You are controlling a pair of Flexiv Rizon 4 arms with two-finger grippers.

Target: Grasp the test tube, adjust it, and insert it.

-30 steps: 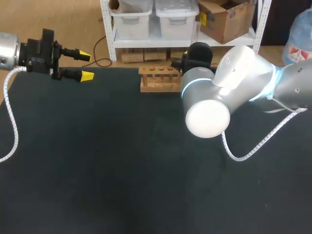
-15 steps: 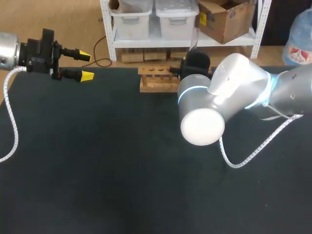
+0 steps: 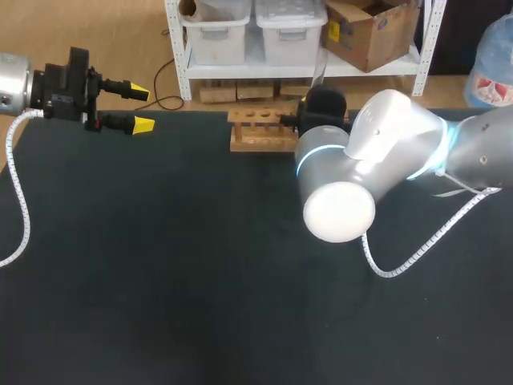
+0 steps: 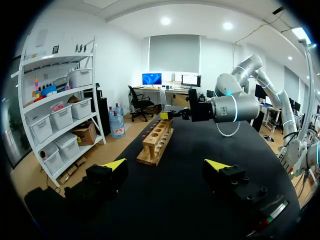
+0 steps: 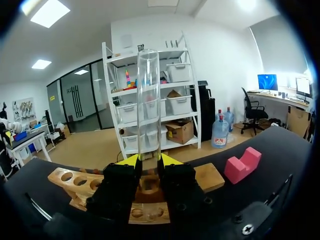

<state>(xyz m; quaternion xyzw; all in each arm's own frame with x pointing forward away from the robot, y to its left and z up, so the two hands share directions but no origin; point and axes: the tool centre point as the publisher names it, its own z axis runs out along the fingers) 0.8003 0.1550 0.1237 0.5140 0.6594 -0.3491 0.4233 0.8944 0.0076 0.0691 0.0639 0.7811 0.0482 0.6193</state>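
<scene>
Right wrist view: gripping test tube [image 5: 148, 100] upright at wooden rack [image 5: 75, 182] with right pincer [image 5: 148, 161].

No print, label or number is legible on the rack [image 3: 258, 130], the tube [image 5: 148, 100] or the tabletop [image 3: 160, 265].

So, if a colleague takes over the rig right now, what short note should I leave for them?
Left tool: open and empty, at the far left of the table, away from the wooden rack.
Right tool: shut on the test tube, which stands upright at the rack.
Done: the tube is grasped and upright.
Left: insertion, if not already done. The tube's lower end is hidden by the tool, so I cannot tell whether it has entered a hole. After that, release.
</scene>
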